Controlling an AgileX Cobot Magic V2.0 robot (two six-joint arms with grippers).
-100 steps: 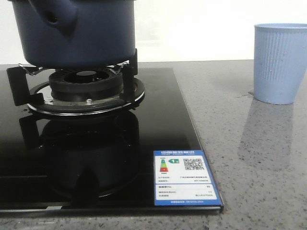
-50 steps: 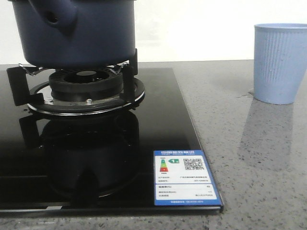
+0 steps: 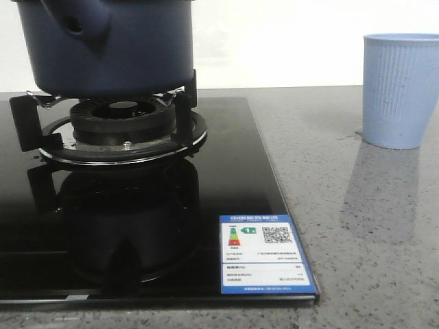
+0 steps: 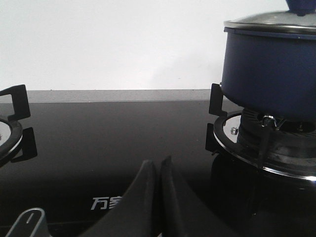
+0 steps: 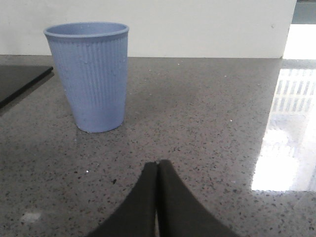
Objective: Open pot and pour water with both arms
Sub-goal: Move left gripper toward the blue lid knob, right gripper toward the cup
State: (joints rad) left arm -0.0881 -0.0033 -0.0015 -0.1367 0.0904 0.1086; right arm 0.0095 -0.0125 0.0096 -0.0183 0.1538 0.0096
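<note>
The dark navy pot (image 3: 110, 48) stands on the burner grate (image 3: 116, 123) at the front view's upper left, its hollow stub (image 3: 77, 24) facing the camera. In the left wrist view the pot (image 4: 271, 74) carries a glass lid with a metal rim (image 4: 269, 23) and a blue knob. My left gripper (image 4: 158, 165) is shut and empty, low over the black glass, well apart from the pot. My right gripper (image 5: 157, 165) is shut and empty over the granite, short of the light blue ribbed cup (image 5: 90, 74). A little water shows beside the cup's base. Neither gripper appears in the front view.
The black glass hob (image 3: 226, 178) carries an energy label (image 3: 264, 255) at its front corner. A second burner grate (image 4: 12, 123) sits further along the hob. The cup (image 3: 401, 89) stands on the speckled grey counter (image 3: 370, 233). A white wall runs behind.
</note>
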